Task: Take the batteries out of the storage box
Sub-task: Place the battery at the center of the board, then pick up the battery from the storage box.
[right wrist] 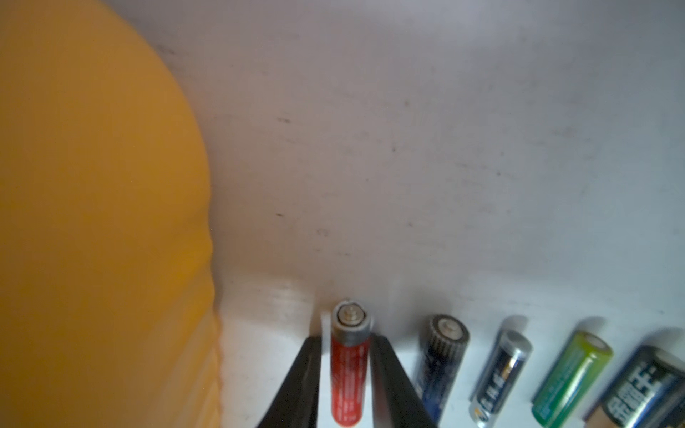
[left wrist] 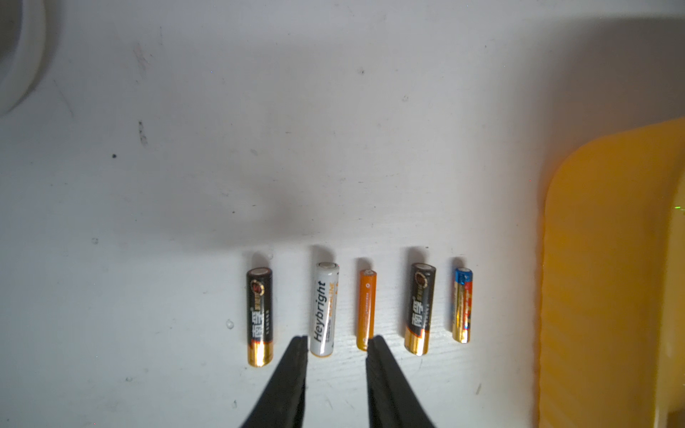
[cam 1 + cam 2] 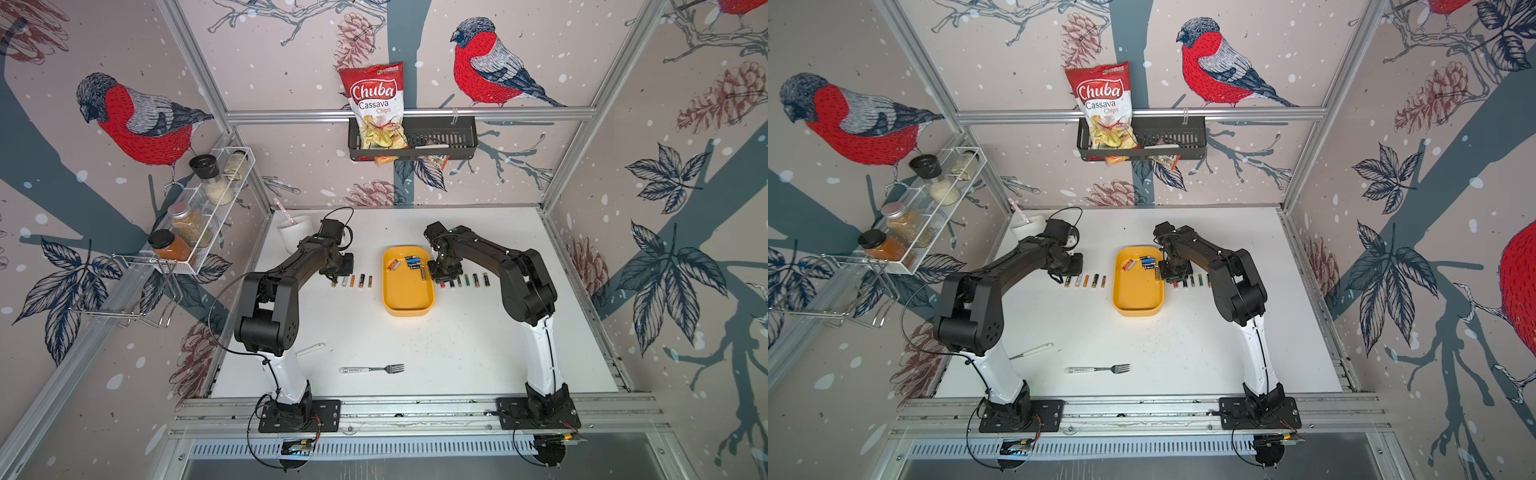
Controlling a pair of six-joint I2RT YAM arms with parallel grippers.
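straddling red battery [image 1: 349, 370] with right gripper [image 1: 345, 339], on table [image 1: 407, 148] just beside storage box [image 1: 111, 222]; slim gap at 1 jaw, so likely let go. holding left gripper [image 2: 337, 339] parted, empty, over row of 5 [image 2: 366, 307]. several batteries [image 3: 409, 262] in box, yet to fetch. may snag red battery lifting off, rolling it into dark blue battery [image 1: 443, 352].

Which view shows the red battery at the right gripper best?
The right wrist view: the red battery sits close-up between the fingers of the right gripper, terminal visible. In both top views it is a speck; the left wrist view misses it.
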